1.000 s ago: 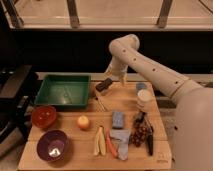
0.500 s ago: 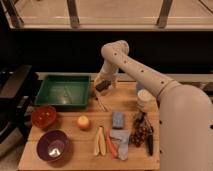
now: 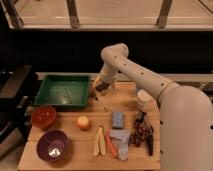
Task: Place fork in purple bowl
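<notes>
The fork point(image 3: 101, 104) is a slim pale piece lying on the wooden table just right of the green tray. My gripper point(image 3: 101, 89) hangs over the fork's far end, at the tray's right edge; whether it touches the fork is unclear. The purple bowl point(image 3: 52, 145) stands at the table's front left corner, far from the gripper, with a pale shine inside.
A green tray point(image 3: 64, 91) sits at the back left and a red-brown bowl point(image 3: 43, 116) in front of it. An orange ball point(image 3: 83, 122), pale yellow strips point(image 3: 99, 141), an orange stick point(image 3: 112, 145), a blue sponge point(image 3: 118, 120), a grey cloth point(image 3: 122, 138), dark grapes point(image 3: 140, 133) and a white cup point(image 3: 144, 99) fill the middle and right.
My arm has swung to the left, its upper joint still to the right of the tray. The gripper has come down toward the fork and has shifted slightly left.
</notes>
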